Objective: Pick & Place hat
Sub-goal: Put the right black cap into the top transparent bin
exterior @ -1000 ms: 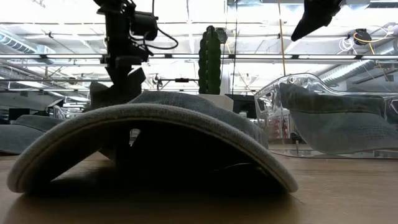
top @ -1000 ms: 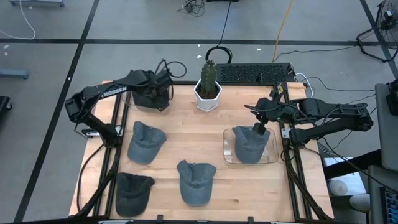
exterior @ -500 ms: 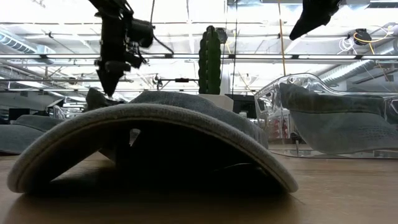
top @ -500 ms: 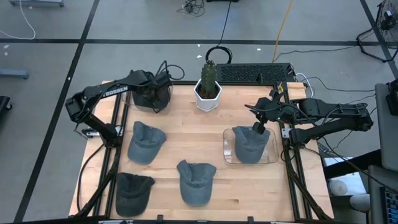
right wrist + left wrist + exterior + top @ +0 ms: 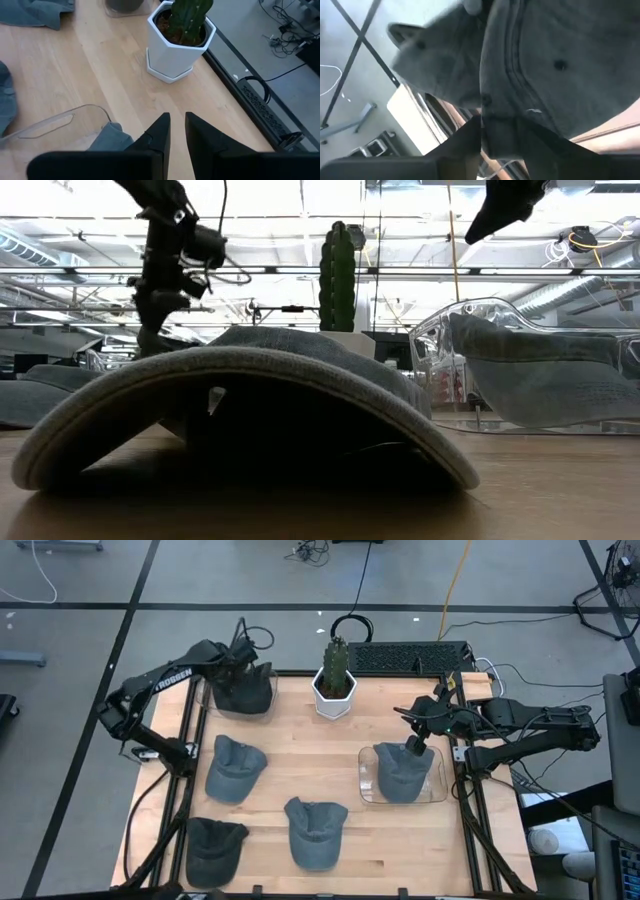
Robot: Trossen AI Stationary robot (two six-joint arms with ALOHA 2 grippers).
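A dark grey hat (image 5: 246, 692) sits at the table's far left corner, with what looks like a clear tray (image 5: 203, 692) there. My left gripper (image 5: 240, 662) is over its far side and shut on it; it also shows in the low view (image 5: 160, 305). My right gripper (image 5: 414, 746) hovers shut and empty above a second clear tray (image 5: 366, 780) at the right, which holds a grey hat (image 5: 400, 772). The right wrist view (image 5: 177, 117) shows that tray's rim (image 5: 60, 122) below. My left gripper pinches the dark hat's crown cloth (image 5: 496, 112) between its two fingers, beside a stitched seam. The fingers come from above, slanting from the far side. The hat spreads away from the fingers; whether it is clear of the table I cannot tell.
A cactus in a white pot (image 5: 335, 682) stands at the far middle. Two grey hats (image 5: 235, 768) (image 5: 316, 832) and a dark hat (image 5: 214, 848) lie on the near left half. One hat's brim (image 5: 240, 405) fills the low view's foreground.
My left gripper has gone toward the table's far left corner, still shut on the dark hat, which has shifted a little with it. My right arm has kept still.
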